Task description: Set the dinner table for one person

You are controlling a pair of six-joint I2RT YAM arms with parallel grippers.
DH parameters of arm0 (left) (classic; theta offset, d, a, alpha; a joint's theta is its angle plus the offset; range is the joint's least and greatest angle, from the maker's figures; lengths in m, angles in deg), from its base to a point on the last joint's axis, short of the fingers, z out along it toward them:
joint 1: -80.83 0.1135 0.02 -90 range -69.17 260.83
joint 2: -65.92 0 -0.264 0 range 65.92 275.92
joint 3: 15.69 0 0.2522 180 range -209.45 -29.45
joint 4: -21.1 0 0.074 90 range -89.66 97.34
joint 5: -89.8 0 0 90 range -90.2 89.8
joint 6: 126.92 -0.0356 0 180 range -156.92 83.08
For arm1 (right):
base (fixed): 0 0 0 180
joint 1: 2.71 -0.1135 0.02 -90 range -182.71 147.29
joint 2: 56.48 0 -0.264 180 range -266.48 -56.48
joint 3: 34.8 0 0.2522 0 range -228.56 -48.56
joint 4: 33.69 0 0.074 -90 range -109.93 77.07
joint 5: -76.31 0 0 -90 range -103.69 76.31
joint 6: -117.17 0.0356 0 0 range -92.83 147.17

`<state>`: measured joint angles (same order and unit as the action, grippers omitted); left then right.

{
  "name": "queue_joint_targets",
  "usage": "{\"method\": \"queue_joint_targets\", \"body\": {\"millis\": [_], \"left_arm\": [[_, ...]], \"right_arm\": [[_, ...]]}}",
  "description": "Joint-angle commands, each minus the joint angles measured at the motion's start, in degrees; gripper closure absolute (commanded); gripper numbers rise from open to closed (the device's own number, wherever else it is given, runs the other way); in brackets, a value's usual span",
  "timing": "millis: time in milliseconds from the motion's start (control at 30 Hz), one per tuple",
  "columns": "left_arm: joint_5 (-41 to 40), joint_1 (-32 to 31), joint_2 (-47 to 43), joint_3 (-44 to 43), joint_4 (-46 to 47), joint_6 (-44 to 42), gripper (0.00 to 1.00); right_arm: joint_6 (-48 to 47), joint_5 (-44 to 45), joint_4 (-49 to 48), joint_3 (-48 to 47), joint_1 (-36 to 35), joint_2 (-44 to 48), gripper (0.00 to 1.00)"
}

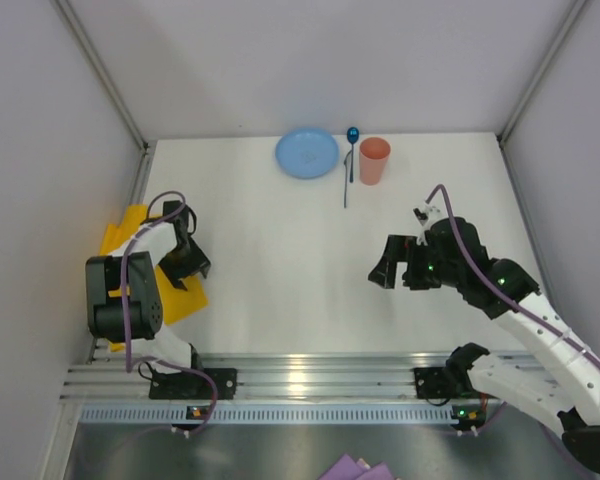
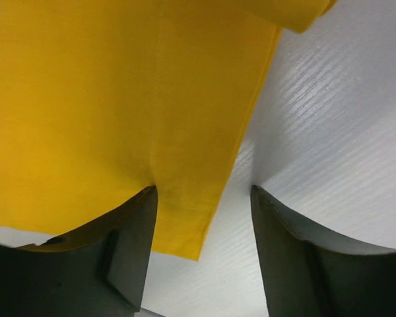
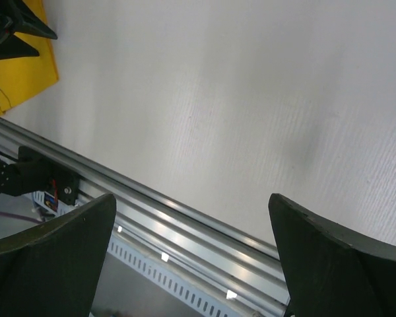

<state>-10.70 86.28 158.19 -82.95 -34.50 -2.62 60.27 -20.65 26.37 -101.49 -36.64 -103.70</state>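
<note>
The dinner table (image 1: 280,250) is the large white tabletop that fills the middle of the top view, and the items stand at two places on it. At its far edge we see a light blue plate (image 1: 306,152), then a blue spoon (image 1: 350,152) lying just beside it with the bowl toward the back wall, and a pink cup (image 1: 374,160) upright, just beside the spoon on its right. At the left side of the table lies a yellow placemat (image 1: 128,228), partly hidden under the left arm and not flat, with a fold at one corner. The left gripper (image 2: 203,193) is low over the near right edge of this placemat. Its fingers are apart, one over the yellow cloth and the other over the bare white table, so the cloth edge runs between them; we cannot tell if they touch it. The right gripper (image 1: 382,272) hangs over the bare table at the right of the middle, well apart from every item, with its fingers wide apart and nothing between them. Its wrist camera looks toward the aluminium rail (image 3: 185,228) at the near edge
</note>
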Motion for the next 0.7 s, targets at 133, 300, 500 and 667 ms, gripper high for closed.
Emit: {"method": "queue_joint_targets", "body": {"millis": [133, 300, 500, 667], "left_arm": [[1.2, 4.6, 4.1, 2.5, 4.0, -3.7, 0.7], [2.1, 5.1, 5.7, 1.5, 4.2, -4.2, 1.0], [2.4, 1.8, 1.1, -3.7, -0.7, -4.7, 1.0], [-4.6, -12.4, -2.6, -16.9, -10.2, -3.7, 1.0]], "right_arm": [[0.5, 2.5, 0.5, -0.3, 0.4, -1.1, 0.0], [-0.5, 3.1, 0.5, -0.9, 0.4, -2.3, 0.0], [-2.1, 5.6, 1.8, -2.8, 0.4, -2.1, 0.0], [-4.0, 6.8, 5.5, -5.2, 0.4, -1.0, 0.0]]}}
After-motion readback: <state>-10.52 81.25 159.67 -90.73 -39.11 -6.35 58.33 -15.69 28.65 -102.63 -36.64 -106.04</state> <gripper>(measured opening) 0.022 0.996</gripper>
